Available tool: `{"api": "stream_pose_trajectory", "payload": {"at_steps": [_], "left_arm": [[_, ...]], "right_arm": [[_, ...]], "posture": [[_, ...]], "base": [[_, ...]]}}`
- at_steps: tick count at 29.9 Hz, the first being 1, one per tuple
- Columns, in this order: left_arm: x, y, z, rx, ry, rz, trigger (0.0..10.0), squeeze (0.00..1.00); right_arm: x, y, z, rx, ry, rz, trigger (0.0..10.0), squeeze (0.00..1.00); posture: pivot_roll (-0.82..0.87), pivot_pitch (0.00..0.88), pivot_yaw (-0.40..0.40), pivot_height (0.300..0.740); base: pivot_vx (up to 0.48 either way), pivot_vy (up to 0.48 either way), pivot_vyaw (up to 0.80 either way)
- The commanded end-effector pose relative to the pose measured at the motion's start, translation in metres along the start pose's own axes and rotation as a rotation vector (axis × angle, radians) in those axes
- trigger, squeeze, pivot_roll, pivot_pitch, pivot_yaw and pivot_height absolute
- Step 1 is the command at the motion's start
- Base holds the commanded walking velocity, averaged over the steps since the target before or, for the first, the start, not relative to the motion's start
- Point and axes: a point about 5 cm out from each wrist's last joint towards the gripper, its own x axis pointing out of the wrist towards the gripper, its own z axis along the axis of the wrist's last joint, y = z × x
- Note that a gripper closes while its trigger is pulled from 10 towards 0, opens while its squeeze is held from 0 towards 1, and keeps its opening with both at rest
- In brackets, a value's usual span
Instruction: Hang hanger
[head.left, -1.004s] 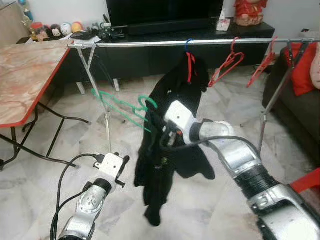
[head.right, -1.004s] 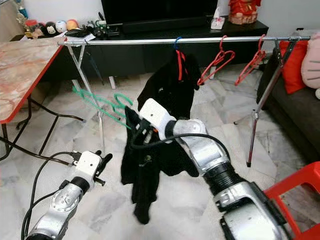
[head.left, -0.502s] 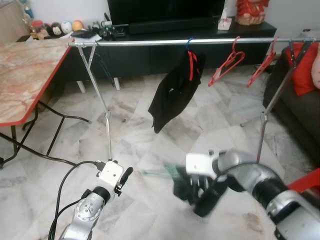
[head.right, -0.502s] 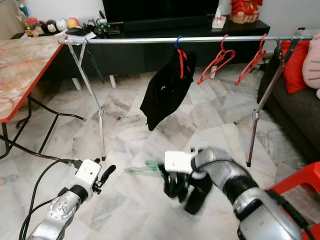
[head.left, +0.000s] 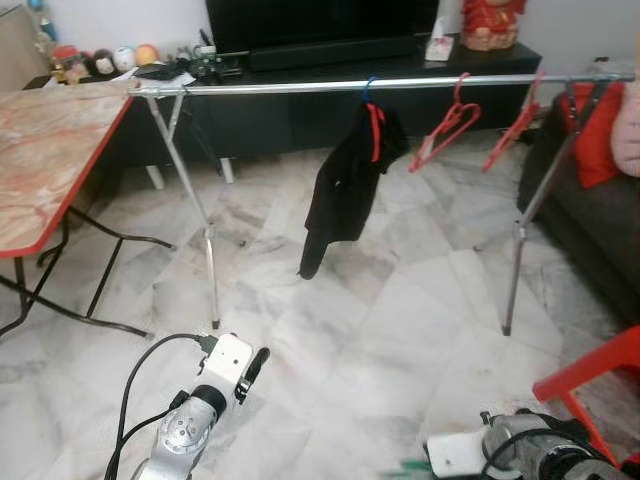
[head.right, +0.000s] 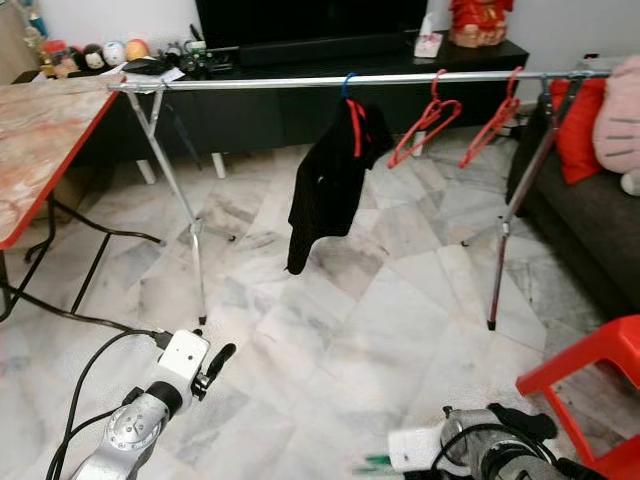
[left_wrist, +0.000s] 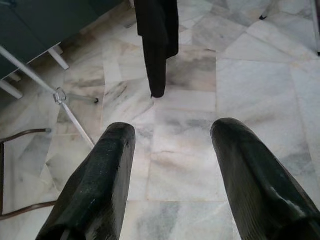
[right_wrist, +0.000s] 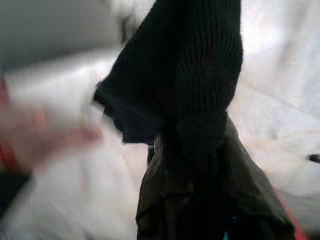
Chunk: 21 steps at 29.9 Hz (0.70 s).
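A steel clothes rail (head.left: 300, 86) crosses the room. A black garment (head.left: 345, 195) hangs from it on a blue hanger (head.left: 376, 125). Two bare red hangers (head.left: 447, 125) (head.left: 512, 125) hang further right. My right arm (head.left: 520, 452) is low at the bottom right, with a sliver of green hanger (head.left: 412, 466) beside its wrist. The blurred right wrist view has a black knit garment (right_wrist: 200, 100) close up. My left gripper (left_wrist: 170, 135) hangs open over the marble floor at lower left, holding nothing.
A marble-topped folding table (head.left: 50, 150) with a red edge stands at the left. A dark TV cabinet (head.left: 300, 115) runs behind the rail. A dark sofa (head.left: 590, 210) and a red stool (head.left: 590, 385) are at the right. The rail's legs (head.left: 200, 230) straddle the floor.
My right arm has dropped from near the rail to floor level, taking the green hanger and its black garment down with it. The left arm has hardly moved.
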Motion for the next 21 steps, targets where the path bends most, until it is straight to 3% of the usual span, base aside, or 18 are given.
{"api": "stream_pose_trajectory", "payload": {"at_steps": [1,5,6,7,9,14,15,16,17,18,20,21], "left_arm": [[-0.002,0.0,-0.004,0.005,0.024,0.004,10.0,0.0],[-0.001,0.0,-0.004,0.013,0.025,0.012,10.0,0.0],[-0.001,0.0,-0.004,0.013,0.025,0.012,10.0,0.0],[0.0,0.0,-0.003,0.014,0.024,0.015,10.0,0.0],[0.0,0.0,-0.003,0.015,0.023,0.019,10.0,0.0],[0.0,0.0,-0.003,0.018,0.024,0.027,10.0,0.0],[-0.001,0.002,-0.003,0.019,0.027,0.035,10.0,0.0],[-0.001,0.002,-0.004,0.019,0.029,0.036,10.0,0.0],[-0.001,0.002,-0.004,0.019,0.029,0.036,10.0,0.0],[-0.001,0.003,-0.004,0.018,0.03,0.037,10.0,0.0],[-0.002,0.003,-0.005,0.017,0.031,0.039,10.0,0.0],[-0.002,0.003,-0.005,0.017,0.032,0.038,10.0,0.0]], "right_arm": [[-0.006,-0.016,0.012,0.068,-0.08,-0.069,0.0,0.0],[-0.012,-0.033,0.017,0.239,-0.133,-0.185,0.0,0.0],[-0.012,-0.033,0.017,0.239,-0.133,-0.185,0.0,0.0],[-0.016,-0.041,0.02,0.328,-0.165,-0.225,0.0,0.0],[-0.019,-0.047,0.023,0.418,-0.201,-0.259,0.0,0.0],[-0.019,-0.049,0.024,0.42,-0.208,-0.265,0.0,0.0],[-0.01,-0.011,-0.009,-0.184,0.07,0.053,0.0,0.0],[-0.01,0.001,-0.03,-0.357,0.199,0.159,0.0,0.0],[-0.01,0.001,-0.03,-0.357,0.199,0.159,0.0,0.0],[-0.013,0.004,-0.041,-0.441,0.268,0.195,0.0,0.0],[-0.017,-0.007,-0.045,-0.39,0.287,0.085,0.0,0.0],[-0.017,-0.011,-0.044,-0.312,0.261,0.036,0.0,0.0]], "posture": [[-0.16,0.022,0.039,0.74],[-0.16,0.017,0.038,0.74],[-0.16,0.017,0.038,0.74],[-0.16,0.017,0.037,0.74],[-0.16,0.017,0.037,0.74],[-0.16,0.016,0.035,0.74],[-0.16,0.008,0.027,0.74],[-0.15,0.007,0.024,0.74],[-0.15,0.007,0.024,0.74],[-0.15,0.005,0.023,0.74],[-0.16,0.001,0.026,0.74],[-0.16,0.001,0.026,0.74]], "base": [[0.0,0.0,0.0],[0.0,0.0,0.0],[0.0,0.0,0.0],[0.0,0.0,0.0],[0.0,0.0,0.0],[0.0,0.0,0.0],[0.0,0.0,0.0],[0.0,0.0,0.0],[0.0,0.0,0.0],[0.0,0.0,0.0],[0.0,0.0,0.0],[0.0,0.0,0.0]]}}
